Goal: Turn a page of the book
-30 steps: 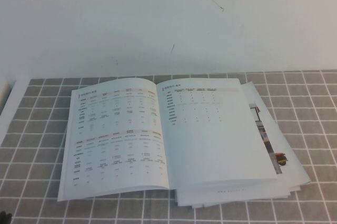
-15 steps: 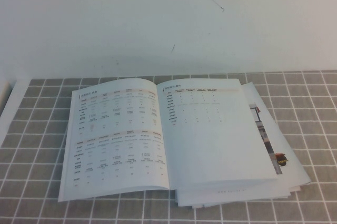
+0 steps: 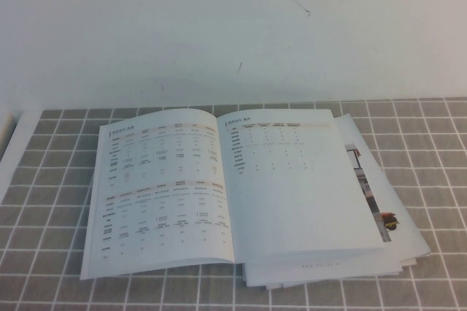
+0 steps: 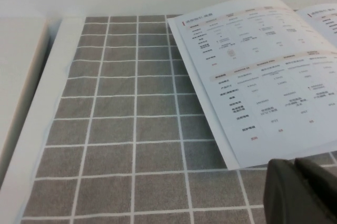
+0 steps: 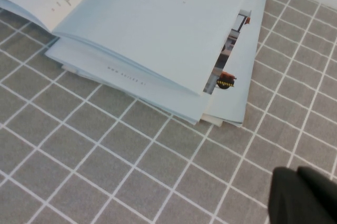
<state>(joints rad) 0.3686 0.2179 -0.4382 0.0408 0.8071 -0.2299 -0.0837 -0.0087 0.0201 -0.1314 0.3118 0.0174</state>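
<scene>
- A dark gripper tip seen earlier at the high view's lower left corner has gone.
- The book lies open on the checked tabletop, clear of both grippers.
- Wrist views alone show the left gripper near the book's left page and the right gripper off its right corner; both grippers' fingers are shut.

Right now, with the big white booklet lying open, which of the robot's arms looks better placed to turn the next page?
Probably the right. The right hand hovers over the grey checked cloth off the large white open booklet's right-hand page, where the loose edges lie. The left hand sits by the left page's near corner.
</scene>
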